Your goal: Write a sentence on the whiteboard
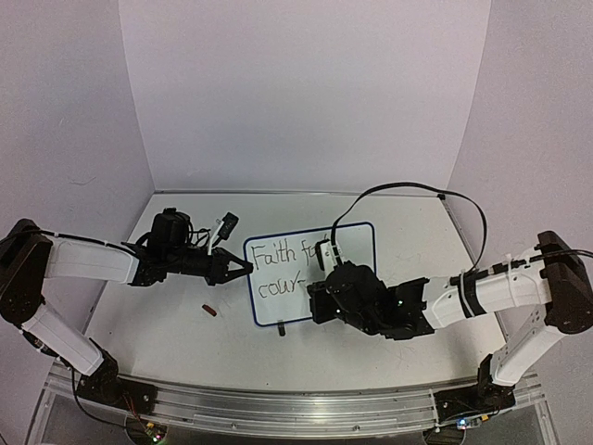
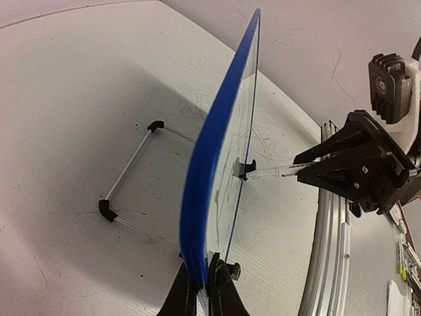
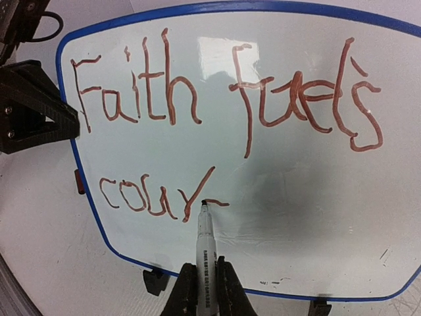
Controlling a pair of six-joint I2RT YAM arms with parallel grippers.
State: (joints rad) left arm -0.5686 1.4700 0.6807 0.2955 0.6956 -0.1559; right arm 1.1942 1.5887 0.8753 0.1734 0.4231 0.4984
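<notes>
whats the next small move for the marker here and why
Probably curl the marker tip on rightward into an "a". The second line on the board stops at "cour" plus a short dash, the right claw is shut on the marker with its tip on the surface, and the left claw pinches the board's edge.

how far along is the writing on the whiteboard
Done: the sentence reads "Faith fuels", then "cour" below, on the whiteboard. In hand: right tool grips the marker, tip on the board after the r; left tool clamps its edge. Left: the rest of that word.
</notes>
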